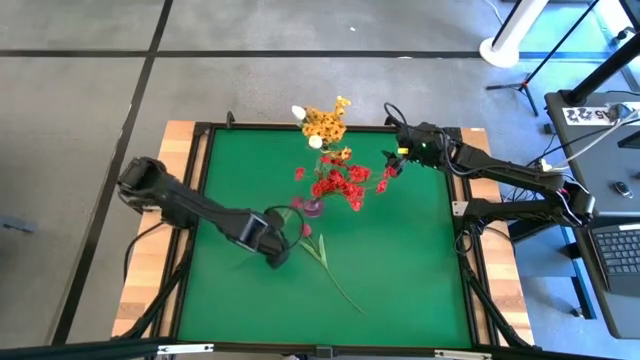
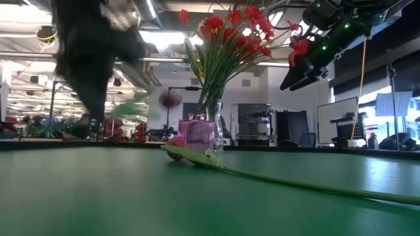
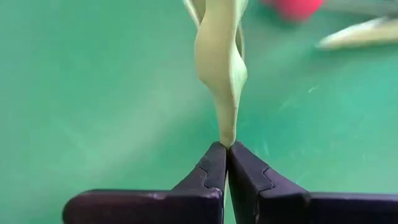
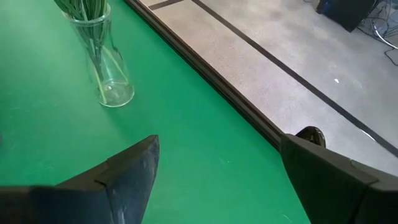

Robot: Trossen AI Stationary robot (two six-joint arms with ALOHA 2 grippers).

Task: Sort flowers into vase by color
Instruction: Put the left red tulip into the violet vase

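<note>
My left gripper [image 1: 278, 248] hangs over the middle of the green mat, shut on a green-stemmed flower. That flower's dark red bud [image 2: 169, 99] shows blurred above the table. Another dark-red-budded flower [image 1: 335, 275] lies flat on the mat, with its bud [image 3: 292, 6] close to the left gripper. A pink vase [image 1: 313, 208] stands in front of red blossom clusters [image 2: 236, 29]. A clear vase [image 4: 109, 68] near the far edge holds yellow-orange clusters [image 1: 325, 122] and a white bud. My right gripper [image 1: 392, 168] is open in the air, right of the red blossoms. My left gripper pinches a pale green strip of the flower [image 3: 226, 127], stem or leaf I cannot tell, between its two fingertips [image 3: 214, 165]. The green part twists as it runs on from the tips. The bud end is off the mat. The low view of it is blurred.
The mat has a raised dark frame [image 1: 455, 215] with wooden borders outside it. The near half of the mat carries only the lying flower's stem [image 2: 275, 176]. Cables and a laptop sit beyond the right edge. The room behind holds desks and equipment.
</note>
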